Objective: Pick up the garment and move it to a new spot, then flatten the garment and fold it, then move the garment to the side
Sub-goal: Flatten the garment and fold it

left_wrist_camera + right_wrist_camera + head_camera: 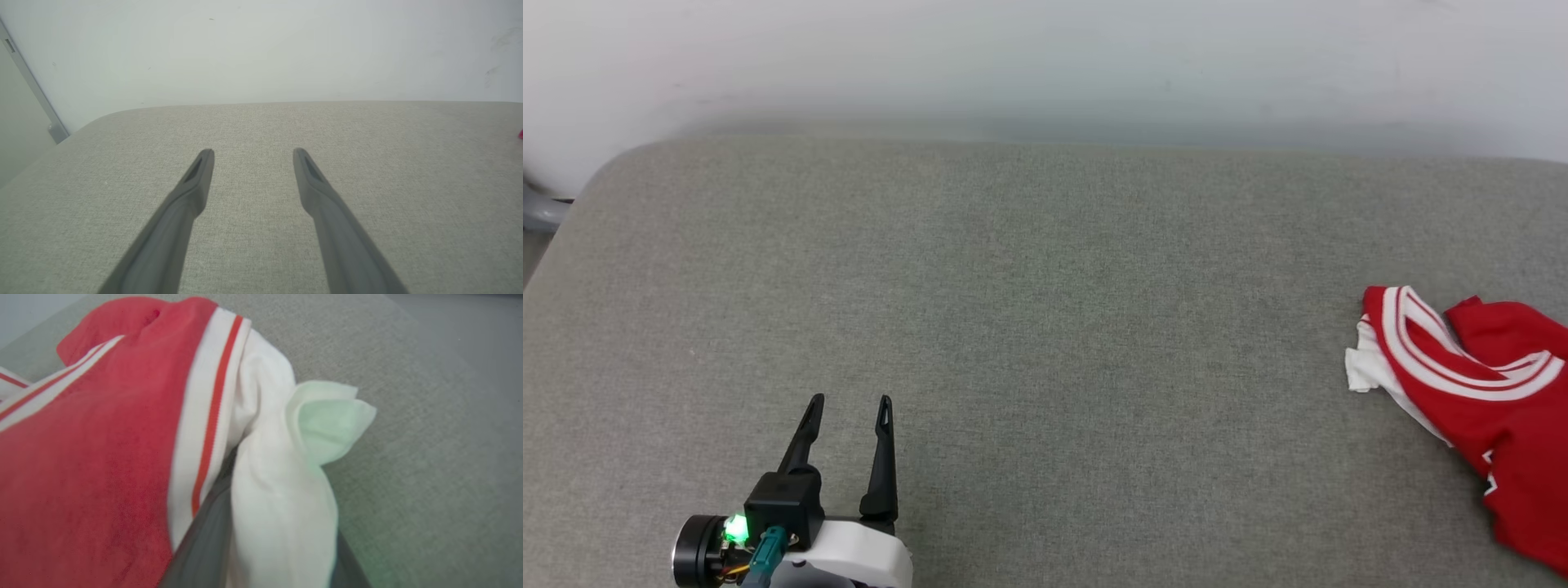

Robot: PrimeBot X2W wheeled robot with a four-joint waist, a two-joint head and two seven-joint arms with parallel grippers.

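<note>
Right gripper (pixel 273 506), dark fingers (pixel 204 547) astride a white fold of the thin red white-panelled jersey (pixel 1494 408) at the grey woven cushion's (pixel 1045 327) right edge, clamp impossible to tell; risked the fold slipping out on lifting.

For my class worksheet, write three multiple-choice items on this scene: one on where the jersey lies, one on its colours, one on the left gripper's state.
1. In the head view, where is the garment on the grey cushion? A centre; B right edge; C far left corner.
2. Its striped trim is: A blue and yellow; B green and black; C red and white.
3. The left gripper is: A open, holding nothing; B shut on the garment; C shut on a cup.
Key: 1 B, it runs off the right edge; 2 C, the bands alternate red and white; 3 A, its fingers stand apart over bare cushion.
</note>
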